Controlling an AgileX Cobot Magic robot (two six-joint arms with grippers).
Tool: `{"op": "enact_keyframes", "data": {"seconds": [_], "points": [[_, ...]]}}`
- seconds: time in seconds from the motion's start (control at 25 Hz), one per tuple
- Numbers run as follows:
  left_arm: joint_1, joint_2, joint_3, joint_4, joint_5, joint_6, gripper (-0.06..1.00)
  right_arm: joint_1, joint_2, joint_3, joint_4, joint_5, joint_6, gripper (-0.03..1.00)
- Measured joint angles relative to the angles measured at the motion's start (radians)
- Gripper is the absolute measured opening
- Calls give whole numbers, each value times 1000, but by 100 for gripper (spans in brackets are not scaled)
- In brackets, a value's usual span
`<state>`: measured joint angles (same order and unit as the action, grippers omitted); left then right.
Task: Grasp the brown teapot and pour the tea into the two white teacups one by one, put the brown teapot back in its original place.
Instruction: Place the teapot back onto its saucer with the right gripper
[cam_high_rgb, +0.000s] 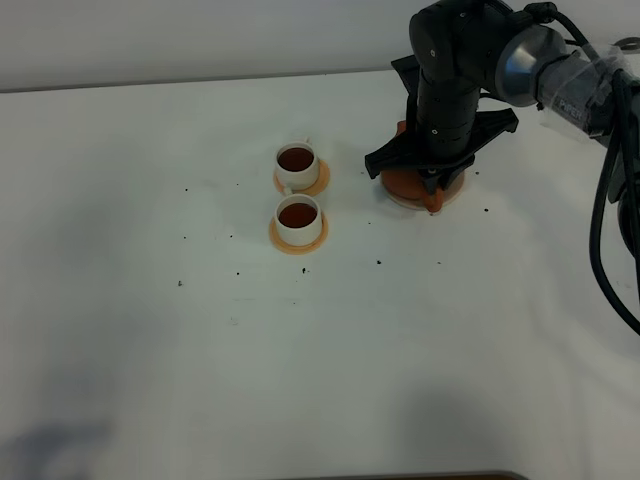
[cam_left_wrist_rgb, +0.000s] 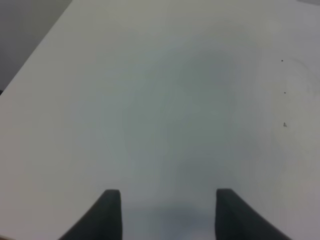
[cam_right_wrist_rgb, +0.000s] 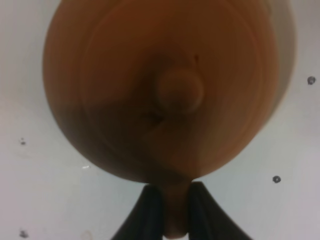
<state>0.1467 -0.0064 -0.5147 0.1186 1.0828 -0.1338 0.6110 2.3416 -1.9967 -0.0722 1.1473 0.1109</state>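
Observation:
The brown teapot (cam_high_rgb: 403, 182) sits on the pale saucer (cam_high_rgb: 454, 194) at the back right, mostly hidden under my right arm. In the right wrist view the teapot (cam_right_wrist_rgb: 165, 90) fills the frame from above, lid knob up. My right gripper (cam_right_wrist_rgb: 175, 212) is shut on its handle, and a sliver of the saucer (cam_right_wrist_rgb: 287, 50) shows beside the pot. The two white teacups, the far one (cam_high_rgb: 297, 166) and the near one (cam_high_rgb: 299, 221), stand left of the pot. Both hold dark tea. My left gripper (cam_left_wrist_rgb: 167, 212) is open over bare table.
Each cup rests on an orange coaster, the far coaster (cam_high_rgb: 319, 182) and the near coaster (cam_high_rgb: 283, 243). Small dark specks (cam_high_rgb: 379, 262) are scattered over the white table (cam_high_rgb: 150, 300). The right arm's cables (cam_high_rgb: 605, 210) hang at the right edge.

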Motion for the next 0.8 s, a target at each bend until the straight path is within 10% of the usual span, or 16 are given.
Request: {"op": "enact_keyframes", "data": {"seconds": [0.48, 0.8], "points": [[0, 0, 0, 0, 0, 0, 43, 0, 2, 0, -41, 8, 0, 12], [0, 0, 0, 0, 0, 0, 43, 0, -57, 0, -55, 61, -3, 37]]}}
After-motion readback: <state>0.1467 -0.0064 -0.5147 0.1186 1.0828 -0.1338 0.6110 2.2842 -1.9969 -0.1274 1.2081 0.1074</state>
